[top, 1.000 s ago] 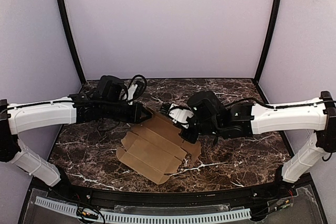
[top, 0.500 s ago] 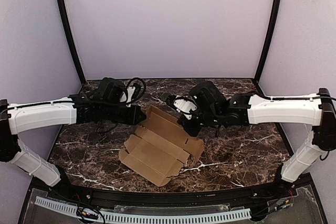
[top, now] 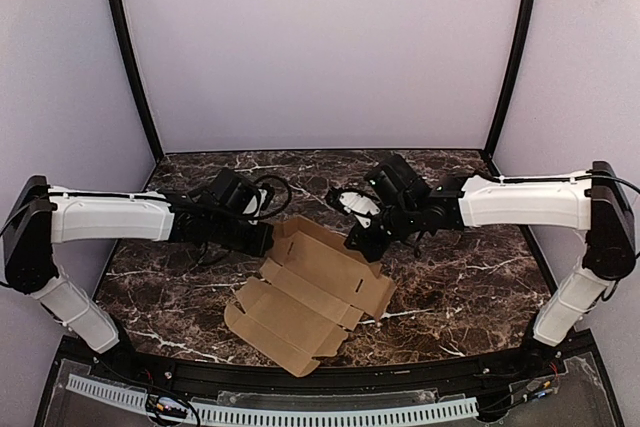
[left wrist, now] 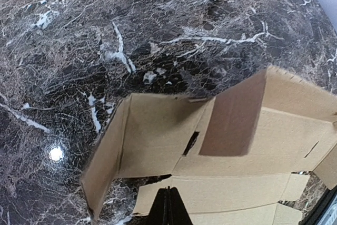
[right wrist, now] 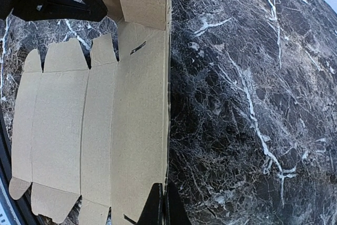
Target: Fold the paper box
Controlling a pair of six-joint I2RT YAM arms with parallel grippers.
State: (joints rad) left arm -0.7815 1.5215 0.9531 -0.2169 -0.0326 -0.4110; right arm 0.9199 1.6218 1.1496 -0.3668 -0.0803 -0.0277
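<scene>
Dark marble tabletop (top: 470,287), paper box (top: 318,292) mostly flat; left fingers (top: 258,237) and right fingers (top: 362,240) both pinched closed, only the right holding cardboard, so nudge its far-edge side up along the creases.

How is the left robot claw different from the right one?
The left gripper points at the paper box's left end, beside a raised flap; the right gripper points at its long far edge. The left gripper's tips hang over cardboard; the right gripper's sit at the cardboard's border. Both are shut, only the right holding cardboard.
</scene>
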